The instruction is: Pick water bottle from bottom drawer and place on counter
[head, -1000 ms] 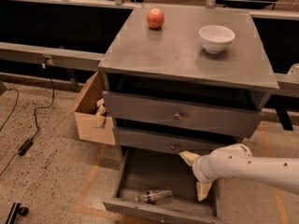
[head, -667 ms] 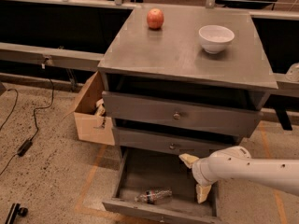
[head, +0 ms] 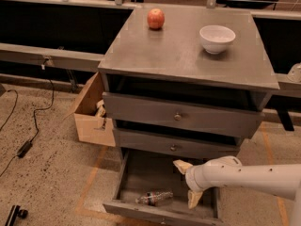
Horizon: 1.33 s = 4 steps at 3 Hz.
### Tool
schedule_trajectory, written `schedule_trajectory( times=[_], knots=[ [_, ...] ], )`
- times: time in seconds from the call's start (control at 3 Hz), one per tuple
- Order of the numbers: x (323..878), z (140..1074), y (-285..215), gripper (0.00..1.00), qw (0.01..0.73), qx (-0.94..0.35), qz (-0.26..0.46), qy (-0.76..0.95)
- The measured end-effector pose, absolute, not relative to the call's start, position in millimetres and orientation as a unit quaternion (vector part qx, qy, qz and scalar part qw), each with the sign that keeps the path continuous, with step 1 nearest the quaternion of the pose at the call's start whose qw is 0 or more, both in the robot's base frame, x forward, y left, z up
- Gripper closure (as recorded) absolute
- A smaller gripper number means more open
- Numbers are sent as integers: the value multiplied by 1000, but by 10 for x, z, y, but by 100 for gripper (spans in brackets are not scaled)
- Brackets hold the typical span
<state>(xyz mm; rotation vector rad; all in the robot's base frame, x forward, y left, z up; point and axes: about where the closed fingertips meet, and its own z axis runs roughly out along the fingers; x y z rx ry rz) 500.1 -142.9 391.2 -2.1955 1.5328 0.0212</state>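
Note:
The water bottle (head: 154, 197) lies on its side on the floor of the open bottom drawer (head: 141, 173), near its front panel, cap pointing left. My gripper (head: 188, 182) hangs over the right part of the drawer, to the right of the bottle and apart from it. Its two cream fingers (head: 181, 165) are spread wide, one toward the back and one toward the front, with nothing between them. The white arm reaches in from the right edge. The grey counter (head: 178, 51) tops the cabinet above.
A red apple (head: 155, 19) and a white bowl (head: 217, 38) stand on the counter. Two upper drawers with round knobs (head: 177, 117) are shut. An open cardboard box (head: 91, 112) sits left of the cabinet. A black cable (head: 28, 131) lies on the floor at left.
My gripper has shifted slightly left over the drawer. The bottle has not moved.

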Motion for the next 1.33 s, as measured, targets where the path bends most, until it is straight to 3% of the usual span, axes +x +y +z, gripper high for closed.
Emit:
schedule_trajectory(
  times=[0.67, 1.33],
  knots=[
    [4996, 3058, -840, 0, 241, -803, 83, 538],
    [5323, 2628, -756, 0, 228, -823, 74, 516]
  ],
)
